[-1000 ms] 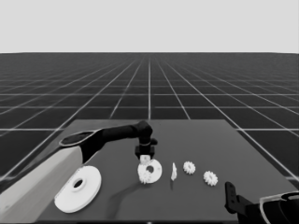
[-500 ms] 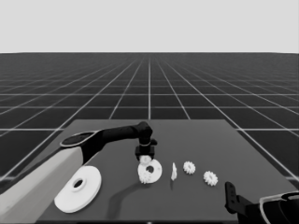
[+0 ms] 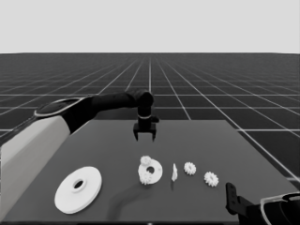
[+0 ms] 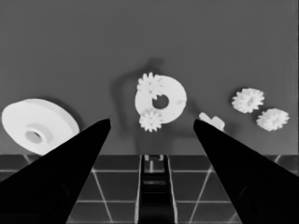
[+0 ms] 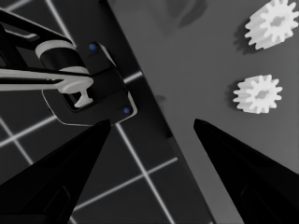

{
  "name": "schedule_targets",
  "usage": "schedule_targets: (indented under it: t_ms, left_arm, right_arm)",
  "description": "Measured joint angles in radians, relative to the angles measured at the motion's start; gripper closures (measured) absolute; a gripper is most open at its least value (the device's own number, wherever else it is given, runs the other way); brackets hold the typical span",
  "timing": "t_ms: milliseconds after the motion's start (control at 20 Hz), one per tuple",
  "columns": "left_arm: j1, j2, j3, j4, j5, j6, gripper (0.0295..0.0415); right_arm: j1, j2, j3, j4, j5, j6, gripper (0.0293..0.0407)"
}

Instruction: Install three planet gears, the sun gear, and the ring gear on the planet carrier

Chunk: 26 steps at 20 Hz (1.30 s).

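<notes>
Here: left pincer (image 3: 144,137) empty, fingers spread, above surface (image 3: 112,140). Below it, smaller round part (image 3: 151,170) carries two gears (image 4: 150,120); two gears (image 3: 190,168) beside, larger round part (image 3: 78,189) aside, uninstalled. Right pincer (image 5: 149,140) parked, open.

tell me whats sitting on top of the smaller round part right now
Two small gears rest on the smaller round part: one at its far edge, one at its near edge. Its central hole is uncovered. The left gripper hangs open above the table beyond it, holding nothing.
</notes>
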Motion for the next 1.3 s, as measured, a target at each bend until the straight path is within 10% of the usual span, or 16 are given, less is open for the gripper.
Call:
schedule_targets:
  t_ms: [150, 250, 400, 650, 700, 750, 850, 1150, 1300]
  left_arm:
    - [-0.006, 0.002, -0.006, -0.007, 0.002, 0.003, 0.0326]
    - [-0.08, -0.658, 0.844, 0.219, -0.584, 0.928, 0.0296]
    - [-0.121, -1.174, 1.284, 0.316, -0.838, 1.446, 0.0323]
    - [-0.131, -1.287, 1.389, 0.339, -0.898, 1.569, 0.0326]
    - [-0.132, -1.29, 1.392, 0.34, -0.9, 1.573, 0.0326]
    - [-0.132, -1.292, 1.394, 0.341, -0.901, 1.575, 0.0326]
    - [-0.132, -1.294, 1.395, 0.341, -0.902, 1.577, 0.0326]
    - [-0.132, -1.294, 1.396, 0.341, -0.903, 1.578, 0.0326]
    - [-0.132, -1.294, 1.396, 0.341, -0.903, 1.578, 0.0326]
  right_arm:
    - [0.0, 0.0, 0.0, 0.0, 0.0, 0.0, 0.0315]
    - [0.0, 0.0, 0.0, 0.0, 0.0, 0.0, 0.0315]
    - [0.0, 0.0, 0.0, 0.0, 0.0, 0.0, 0.0315]
    - [0.0, 0.0, 0.0, 0.0, 0.0, 0.0, 0.0315]
    - [0.345, 0.093, -0.135, 0.429, -0.173, 0.361, 0.0303]
    - [0.514, 0.197, -0.325, 0.611, -0.263, 0.539, 0.0307]
    - [0.574, 0.319, -0.567, 0.698, -0.358, 0.672, 0.0313]
    - [0.584, 0.394, -0.719, 0.725, -0.409, 0.727, 0.0315]
    - [0.205, 0.435, -0.801, 0.398, -0.212, 0.71, 0.0315]
